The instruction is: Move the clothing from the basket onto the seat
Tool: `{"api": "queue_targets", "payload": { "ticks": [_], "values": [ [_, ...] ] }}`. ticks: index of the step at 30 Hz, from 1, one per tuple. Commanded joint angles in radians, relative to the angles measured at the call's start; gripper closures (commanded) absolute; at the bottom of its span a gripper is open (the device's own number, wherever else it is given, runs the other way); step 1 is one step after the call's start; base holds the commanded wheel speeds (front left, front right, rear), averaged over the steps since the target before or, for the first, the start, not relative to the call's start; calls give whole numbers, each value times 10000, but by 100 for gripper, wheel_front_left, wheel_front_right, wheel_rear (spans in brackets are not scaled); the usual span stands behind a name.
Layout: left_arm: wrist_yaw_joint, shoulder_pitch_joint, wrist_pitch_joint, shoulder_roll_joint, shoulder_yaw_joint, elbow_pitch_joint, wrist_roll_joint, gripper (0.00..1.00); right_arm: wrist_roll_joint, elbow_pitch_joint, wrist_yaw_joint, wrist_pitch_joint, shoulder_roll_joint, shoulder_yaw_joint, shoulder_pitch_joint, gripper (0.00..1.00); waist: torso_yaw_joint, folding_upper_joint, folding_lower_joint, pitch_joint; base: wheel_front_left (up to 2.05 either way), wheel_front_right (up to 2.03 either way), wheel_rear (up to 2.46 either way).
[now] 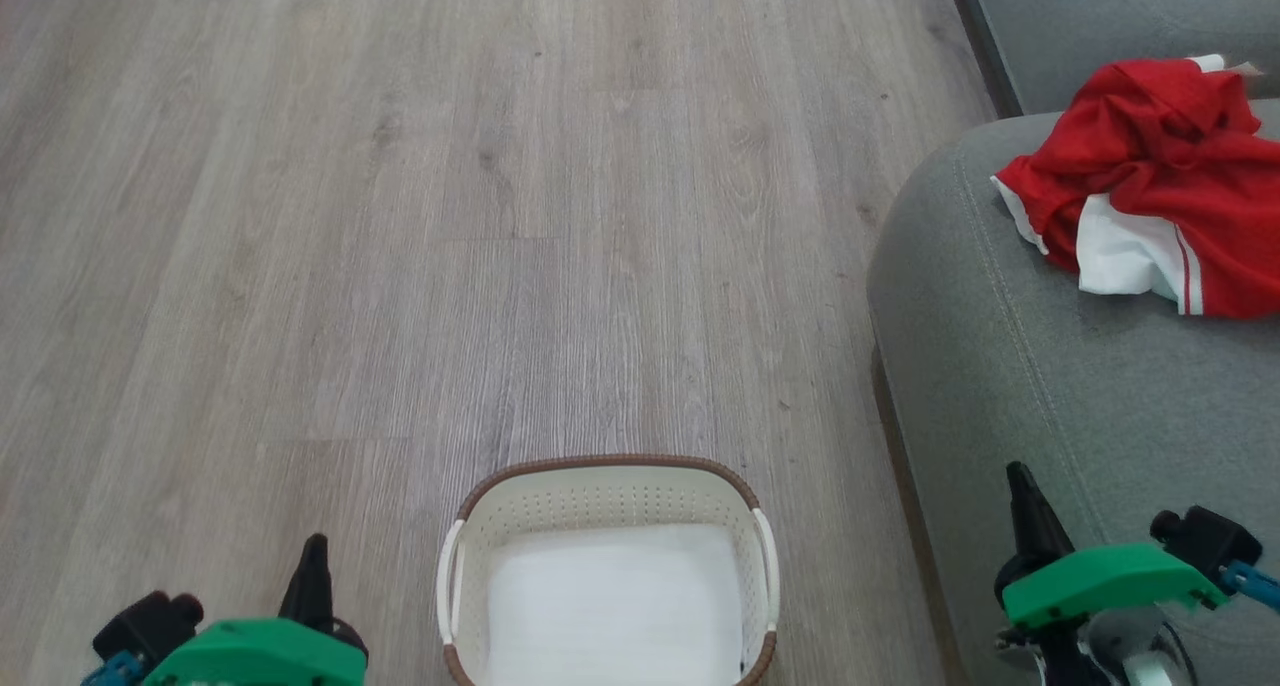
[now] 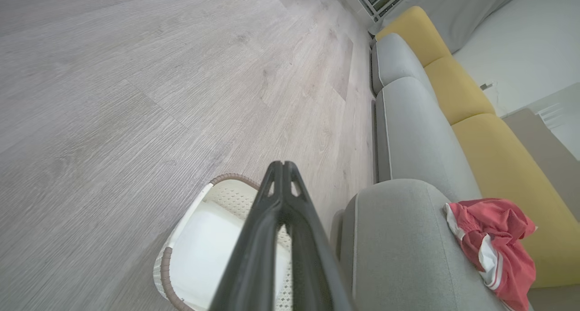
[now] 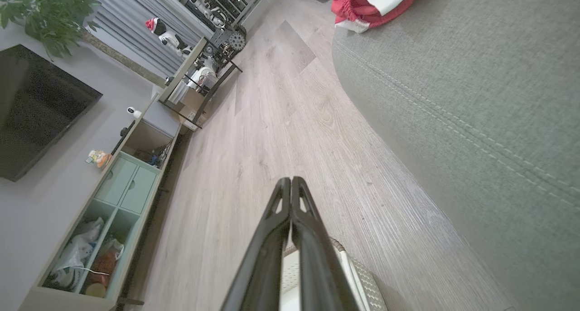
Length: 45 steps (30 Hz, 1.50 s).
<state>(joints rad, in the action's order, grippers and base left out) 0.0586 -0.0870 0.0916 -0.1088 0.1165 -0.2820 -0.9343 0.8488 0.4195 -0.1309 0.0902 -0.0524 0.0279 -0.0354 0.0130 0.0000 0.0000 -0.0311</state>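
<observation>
- The red clothing (image 1: 1165, 156) lay in a bunched heap on the grey-green seat (image 1: 1040, 396), at about 2 o'clock in the head view.
- The heap was bright red, with a white panel and thin white stripes along its lower edge.
- The clothing rested on top of the cushion, near its rounded front corner and well apart from the basket.
- The cream basket (image 1: 610, 463) stood on the wooden floor (image 1: 400, 216) at 6 o'clock, just beside the seat's front edge.
- It had a brown woven-look rim, small holes in its sides and two white handles, and its white bottom showed plainly.
- The left gripper (image 1: 316, 551) was at 7 o'clock, with its two dark fingers pressed together and nothing between them.
- In the left wrist view those fingers pointed past the basket's far rim.
- The right gripper (image 1: 1022, 486) was at 5 o'clock, over the seat's front edge, with its fingers pressed together and nothing held.
- Each gripper had a green cover behind its fingers.
- The stitched seam ran along the seat's top near the edge.
- Yellow back cushions (image 2: 457, 89) lined the sofa behind the grey seats.
- In the right wrist view, a dark TV screen (image 3: 36, 107) was at 9 o'clock, a leafy plant (image 3: 50, 12) at 10 o'clock and a pale green cabinet (image 3: 122, 184) at 8 o'clock.
</observation>
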Motion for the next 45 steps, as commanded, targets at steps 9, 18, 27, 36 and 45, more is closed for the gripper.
{"api": "queue_targets", "payload": {
  "ticks": [9, 18, 27, 36, 45],
  "values": [
    [-334, 721, -287, 48, -509, 328, -969, 100, 1103, -566, 1, -308, -3, 80, -598, 100, -16, 0, 0, 44, 0, 0, 0],
    [-568, 905, -547, 124, -772, 334, -1839, 100, 2077, -743, 1, -567, 1, 197, -617, 100, -33, 0, 0, 88, 0, 0, 0],
    [-801, 1089, -807, 200, -1037, 340, -2708, 100, 3051, -920, 1, -826, 4, 314, -636, 100, -50, 0, 0, 133, 0, 0, 0],
    [-1034, 1273, -1067, 277, -1301, 345, -3574, 100, 4021, -1096, 1, -1084, 8, 430, -655, 100, -67, 0, 0, 178, 0, 0, 0],
    [-1242, 1436, -1299, 345, -1537, 350, -4346, 100, 4886, -1254, 1, -1314, 12, 534, -672, 100, -82, 0, 0, 217, 0, 0, 0]
  ]
}}
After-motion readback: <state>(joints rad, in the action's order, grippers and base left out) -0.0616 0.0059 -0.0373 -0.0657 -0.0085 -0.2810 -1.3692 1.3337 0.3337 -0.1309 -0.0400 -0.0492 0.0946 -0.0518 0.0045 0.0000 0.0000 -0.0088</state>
